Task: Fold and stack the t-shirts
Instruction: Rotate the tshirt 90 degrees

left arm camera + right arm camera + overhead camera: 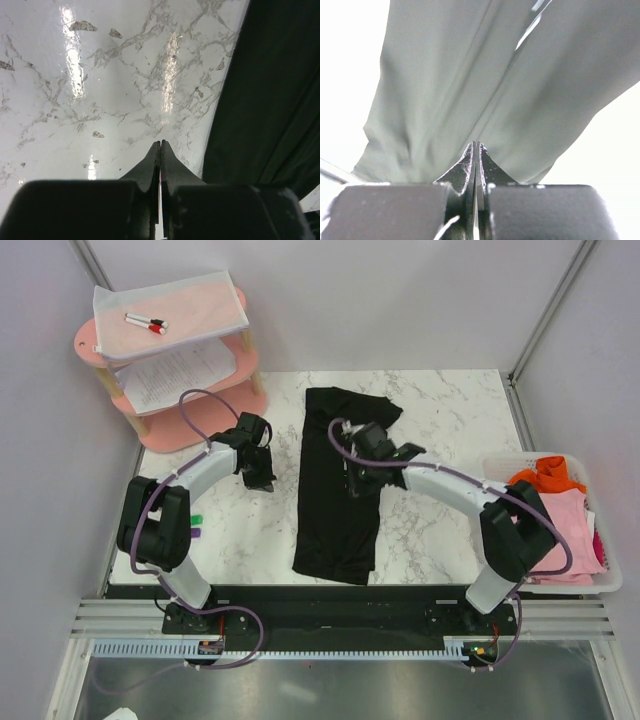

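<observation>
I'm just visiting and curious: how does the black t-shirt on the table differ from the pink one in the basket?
The black t-shirt lies spread in a long strip on the marble table; the pink t-shirt sits bunched in the white basket. The right tool is at the black t-shirt; no tool is near the pink t-shirt. Both are soft cloth.

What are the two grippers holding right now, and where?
The right gripper is shut on nothing above the black shirt around mid-length; the left gripper is shut on nothing.
</observation>
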### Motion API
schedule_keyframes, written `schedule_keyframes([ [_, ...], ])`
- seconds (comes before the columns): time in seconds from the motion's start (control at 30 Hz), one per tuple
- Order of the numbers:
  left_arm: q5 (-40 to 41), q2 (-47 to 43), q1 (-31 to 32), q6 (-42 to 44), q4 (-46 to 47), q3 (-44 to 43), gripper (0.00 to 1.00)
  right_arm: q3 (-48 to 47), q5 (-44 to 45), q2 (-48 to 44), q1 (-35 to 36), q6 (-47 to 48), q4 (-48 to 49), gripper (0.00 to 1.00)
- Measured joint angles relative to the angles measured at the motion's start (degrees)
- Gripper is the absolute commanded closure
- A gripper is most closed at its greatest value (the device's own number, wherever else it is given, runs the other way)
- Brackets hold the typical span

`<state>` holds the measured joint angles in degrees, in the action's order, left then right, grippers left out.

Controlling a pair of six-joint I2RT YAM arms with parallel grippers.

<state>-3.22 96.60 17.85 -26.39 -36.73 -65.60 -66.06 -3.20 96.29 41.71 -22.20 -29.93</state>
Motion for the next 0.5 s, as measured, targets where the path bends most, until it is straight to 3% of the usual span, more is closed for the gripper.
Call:
schedule_keyframes([
  [0.13, -1.36, 0.13, 0.00, 0.35, 1.03, 0.00, 0.98, -9.49, -0.81, 0.70, -11.67, 0.26, 3.30, 1.00],
  [0.23, -1.92, 0.57, 0.00, 0.42, 1.60, 0.00, 0.98, -18.78, -1.05, 6.21, -18.12, 0.81, 5.75, 1.00],
  [0.5, -3.17, 1.29, 0.02, 0.55, 2.97, 0.61, 0.98, -37.29, -2.67, 27.65, -25.00, 1.03, 7.30, 1.00],
])
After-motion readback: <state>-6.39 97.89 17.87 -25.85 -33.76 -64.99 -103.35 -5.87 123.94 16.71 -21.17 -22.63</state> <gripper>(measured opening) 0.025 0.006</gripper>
